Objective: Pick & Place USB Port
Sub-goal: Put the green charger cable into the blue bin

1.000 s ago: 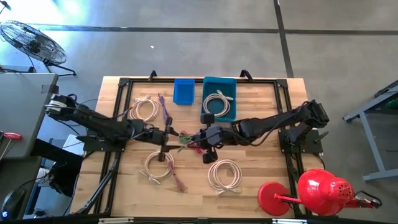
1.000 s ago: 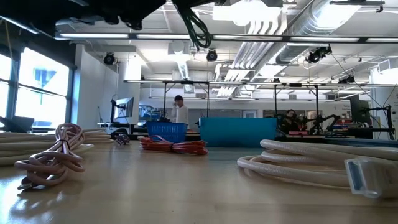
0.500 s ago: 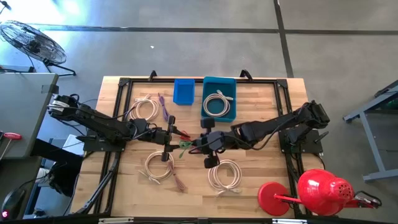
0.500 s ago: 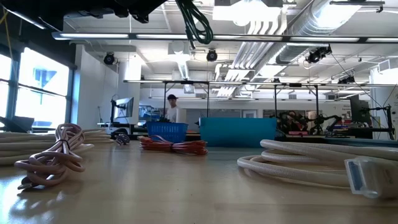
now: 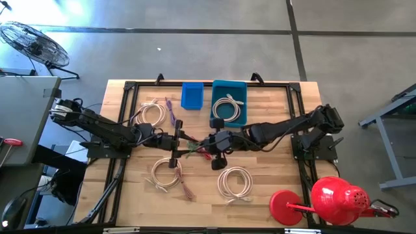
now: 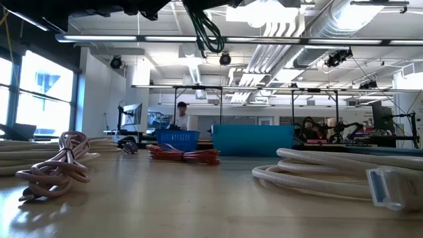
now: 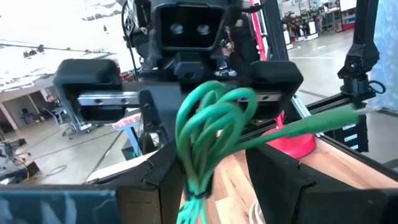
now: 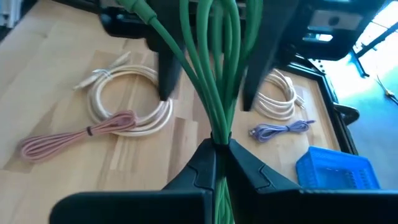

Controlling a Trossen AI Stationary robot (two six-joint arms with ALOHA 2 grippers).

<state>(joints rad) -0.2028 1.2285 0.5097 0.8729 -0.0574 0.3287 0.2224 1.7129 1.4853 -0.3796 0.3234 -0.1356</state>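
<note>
Cable (image 8: 214, 74) (green) pinched by right end effector (image 8: 221, 149), between spread left end effector (image 7: 227, 180) fingers.

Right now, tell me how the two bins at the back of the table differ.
The teal bin is larger; the blue bin is smaller. The teal bin holds a coiled white cable; the blue bin looks empty. The teal bin stands right of the blue one. Both are open-topped and rectangular.

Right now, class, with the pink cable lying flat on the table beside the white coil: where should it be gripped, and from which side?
Grip the pink cable at the dark band around its middle, coming straight down from above, with the gripper closing across its narrow width. It lies flat as a long folded bundle, and the band holds the strands together. Avoid the end that meets the white coil.
</note>
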